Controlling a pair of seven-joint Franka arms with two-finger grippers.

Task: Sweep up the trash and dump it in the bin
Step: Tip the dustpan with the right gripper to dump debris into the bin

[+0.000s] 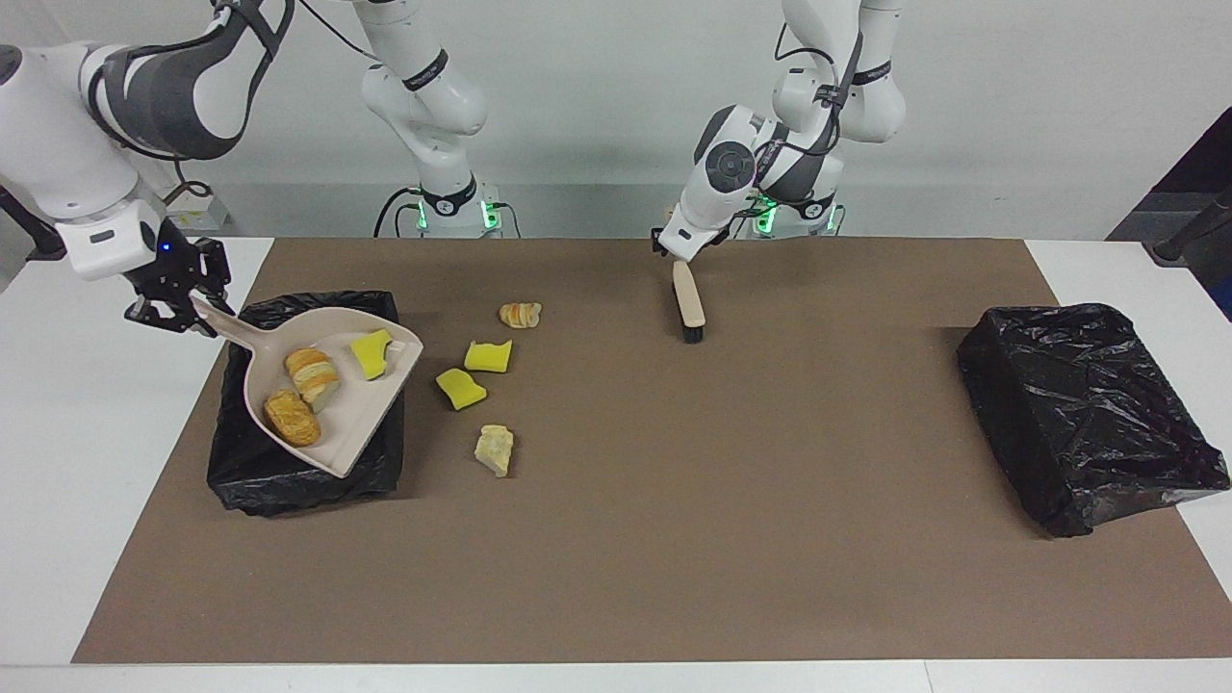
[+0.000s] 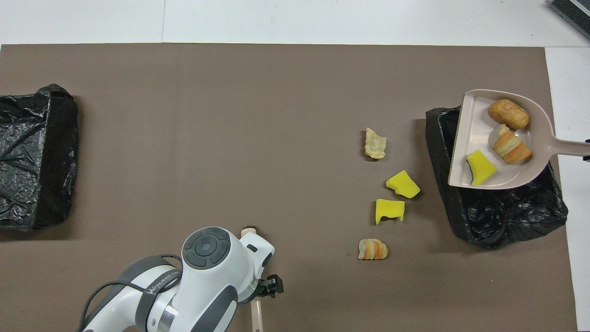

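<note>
Your right claw (image 1: 183,308) grips the handle of the beige dustpan (image 1: 332,423), holding it over the black-lined bin (image 1: 289,481) at the right arm's end of the worktop (image 1: 770,539). Three scraps ride in the pan: a brown bread lump (image 1: 292,418), a striped pastry piece (image 1: 312,373) and a yellow sponge chunk (image 1: 370,353). Four more lie on the mat beside the bin: two yellow sponges (image 1: 488,355) (image 1: 460,388), a pale lump (image 1: 496,449) and a striped piece (image 1: 521,314). Your left claw (image 1: 679,258) is at the brush (image 1: 688,303), which rests on the mat, though you cannot tell how tightly the claw holds it, if at all.
</note>
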